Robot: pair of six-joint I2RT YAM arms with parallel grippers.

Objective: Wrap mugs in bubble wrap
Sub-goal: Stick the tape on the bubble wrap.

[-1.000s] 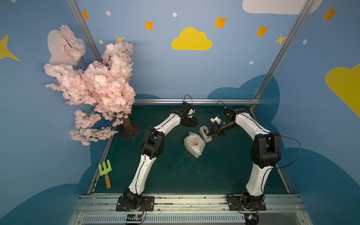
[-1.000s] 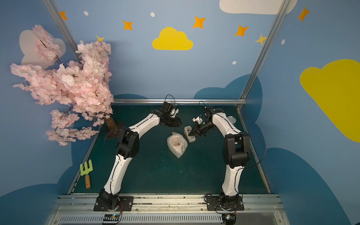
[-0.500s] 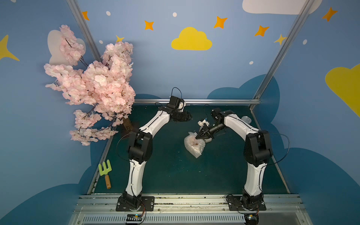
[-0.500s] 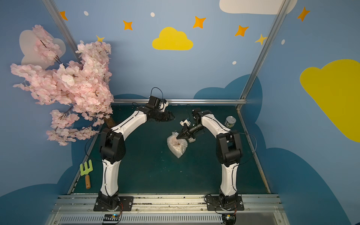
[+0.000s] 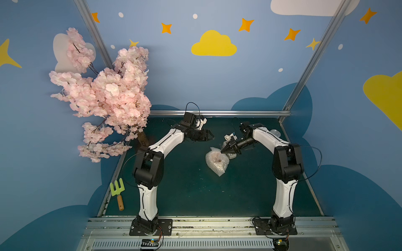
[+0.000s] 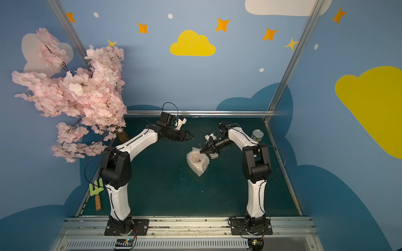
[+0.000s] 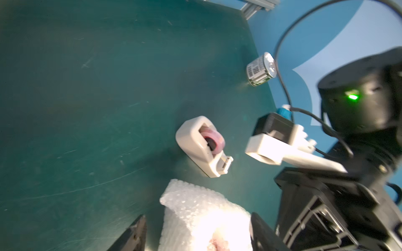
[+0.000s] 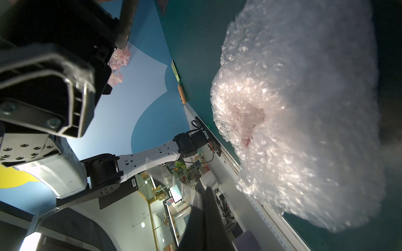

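Right tool (image 5: 222,151) has swung off the tape dispenser (image 5: 231,155) since a second ago. Its tip now sits at the upper-right edge of the bubble wrap (image 5: 217,166). The bundle itself hasn't shifted. Left arm's elbow has swung toward frame left. Left tool (image 5: 210,137) is about where it was, upper centre of the frame, apart from the bundle.

Right tool: jaws pinched together to a point in both top views. Can't tell whether the tip actually touches the wrap. In the right wrist view the fingers (image 8: 206,208) are pressed together at bottom centre, and the bubble wrap (image 8: 304,119) fills the right half. Can't make out anything gripped.

Left tool: wide. The left wrist view shows both fingers (image 7: 136,234) spread at the bottom edge, with the bubble wrap (image 7: 202,215) showing between them. Nothing held.

Mug (image 5: 218,159): only a pinkish-brown patch shows through the wrap. It sits bundled on the desk (image 5: 185,191), centre of the frame, slightly right. The bundle tapers to a point toward the bottom of the frame.

The dispenser is just beside the bundle's upper right, partly under the right tool. Silver can (image 6: 257,134) stands at the desk's right edge, well apart from the bundle. Green garden fork (image 5: 118,192) lies at the desk's lower-left edge.
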